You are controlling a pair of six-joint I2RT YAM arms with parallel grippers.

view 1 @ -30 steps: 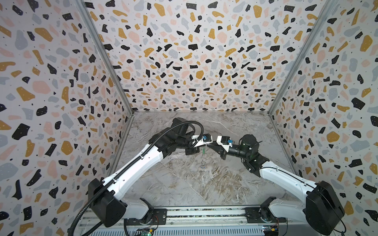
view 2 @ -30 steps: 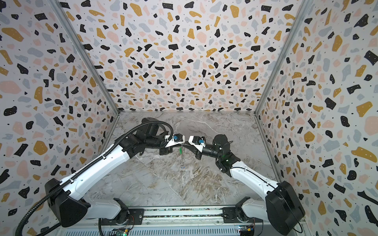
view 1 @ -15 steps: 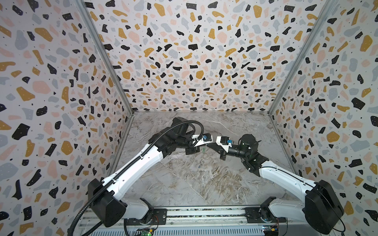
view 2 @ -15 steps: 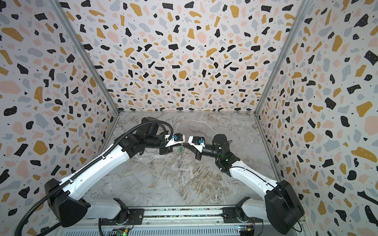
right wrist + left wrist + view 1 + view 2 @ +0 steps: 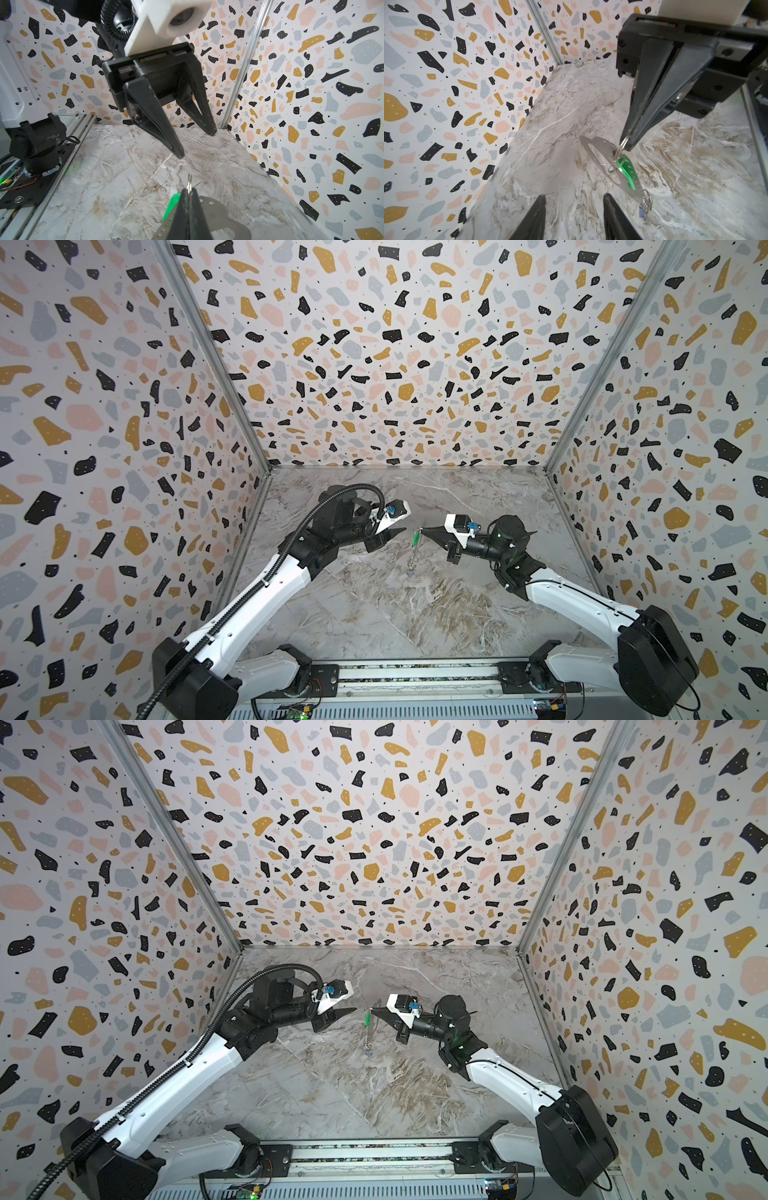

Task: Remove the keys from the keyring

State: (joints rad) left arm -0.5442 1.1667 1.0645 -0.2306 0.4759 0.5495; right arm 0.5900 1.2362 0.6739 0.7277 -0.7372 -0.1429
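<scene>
My right gripper [image 5: 423, 532] [image 5: 372, 1011] [image 5: 188, 190] is shut on a thin wire ring [image 5: 623, 143] of the keyring. The keyring's flat plate [image 5: 600, 149] [image 5: 216, 214] hangs from that ring above the floor. A green key [image 5: 415, 539] [image 5: 367, 1019] [image 5: 627, 172] [image 5: 171, 205] lies against the plate near the top. A blue key [image 5: 641, 212] [image 5: 410, 572] dangles from rings at the low end. My left gripper [image 5: 395, 533] [image 5: 351, 1010] [image 5: 574, 196] [image 5: 196, 144] is open and holds nothing, a short way left of the keyring.
The marble-patterned floor [image 5: 374, 605] is walled by terrazzo-patterned panels on three sides. The arms' mounting rail [image 5: 415, 676] runs along the near edge. Both arm bases stand at the near corners.
My left gripper has opened and drawn back to the left, away from the keyring. My right gripper stays shut on the ring, and the keyring now hangs from it alone.
</scene>
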